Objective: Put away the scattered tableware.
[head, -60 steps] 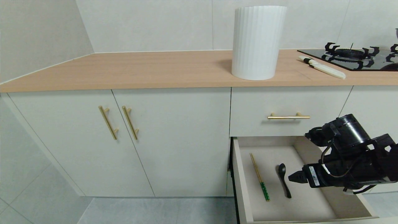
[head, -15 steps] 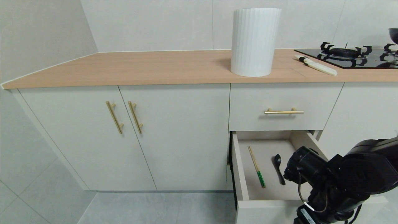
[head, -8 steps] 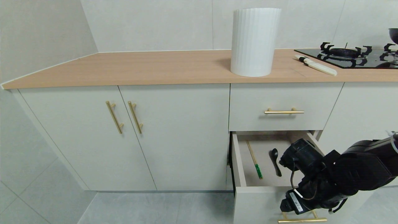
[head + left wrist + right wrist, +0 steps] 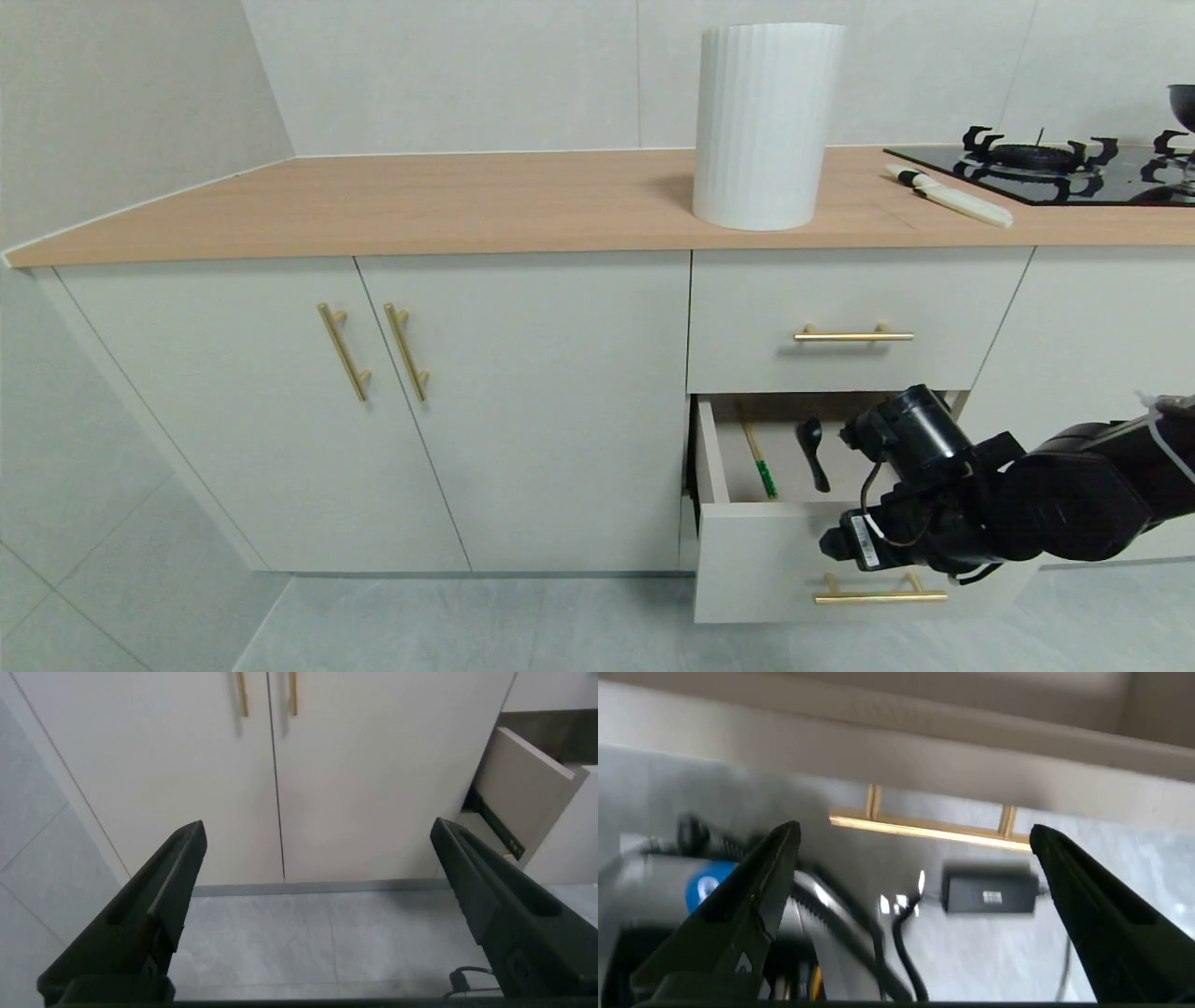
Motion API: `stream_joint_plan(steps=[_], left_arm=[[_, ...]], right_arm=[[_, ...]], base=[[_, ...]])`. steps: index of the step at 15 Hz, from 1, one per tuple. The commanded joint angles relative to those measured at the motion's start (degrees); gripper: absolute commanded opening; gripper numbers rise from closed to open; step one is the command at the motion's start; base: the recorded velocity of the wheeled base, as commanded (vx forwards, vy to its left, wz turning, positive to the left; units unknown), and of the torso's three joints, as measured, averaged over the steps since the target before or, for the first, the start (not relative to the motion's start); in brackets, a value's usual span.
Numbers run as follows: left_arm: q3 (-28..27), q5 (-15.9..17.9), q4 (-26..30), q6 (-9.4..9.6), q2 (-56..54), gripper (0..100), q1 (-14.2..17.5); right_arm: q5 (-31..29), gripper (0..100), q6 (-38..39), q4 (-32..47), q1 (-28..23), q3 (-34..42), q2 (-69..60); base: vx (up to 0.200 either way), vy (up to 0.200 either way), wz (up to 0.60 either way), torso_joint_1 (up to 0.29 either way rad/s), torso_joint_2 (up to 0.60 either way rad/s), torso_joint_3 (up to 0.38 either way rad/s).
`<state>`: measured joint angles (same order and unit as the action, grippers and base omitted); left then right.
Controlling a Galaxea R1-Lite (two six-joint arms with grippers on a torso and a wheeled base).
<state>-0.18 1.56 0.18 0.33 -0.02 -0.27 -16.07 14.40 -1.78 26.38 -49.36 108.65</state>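
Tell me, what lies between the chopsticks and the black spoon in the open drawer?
Nothing: only bare drawer floor separates the chopsticks and the spoon, as the head view shows.

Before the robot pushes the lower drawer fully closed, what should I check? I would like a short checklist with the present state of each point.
1. Chopsticks lie fully inside the drawer: ok.
2. Spoon lies beside them, clear of the drawer front: ok.
3. Right gripper is open and faces the drawer's handle: ok.
4. Right gripper touches the drawer front: cannot tell.
5. Drawer is shut: not ok, it is partly open.
6. All tableware is put away: not ok, a knife lies on the counter.
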Motion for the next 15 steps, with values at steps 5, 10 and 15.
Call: stream_joint_plan(steps=[5,10,15], left_arm=[[0.01,0.02,-0.01,0.02,0.02,100,0.0],[0.01,0.02,-0.01,0.02,0.02,100,0.0],[0.01,0.02,-0.01,0.02,0.02,100,0.0]], right_arm=[[-1.34,100,0.81,-9.47,-1.95,0.49,5.08],[-3.62,100,2.74,-21.6,-3.0,0.67,10.17],[-5.11,100,2.83,-33.9,-3.62,1.28,15.45]], base=[[0.0,0.0,0.0,0.0,0.0,0.0],[0.0,0.0,0.0,0.0,0.0,0.0],[0.0,0.0,0.0,0.0,0.0,0.0]])
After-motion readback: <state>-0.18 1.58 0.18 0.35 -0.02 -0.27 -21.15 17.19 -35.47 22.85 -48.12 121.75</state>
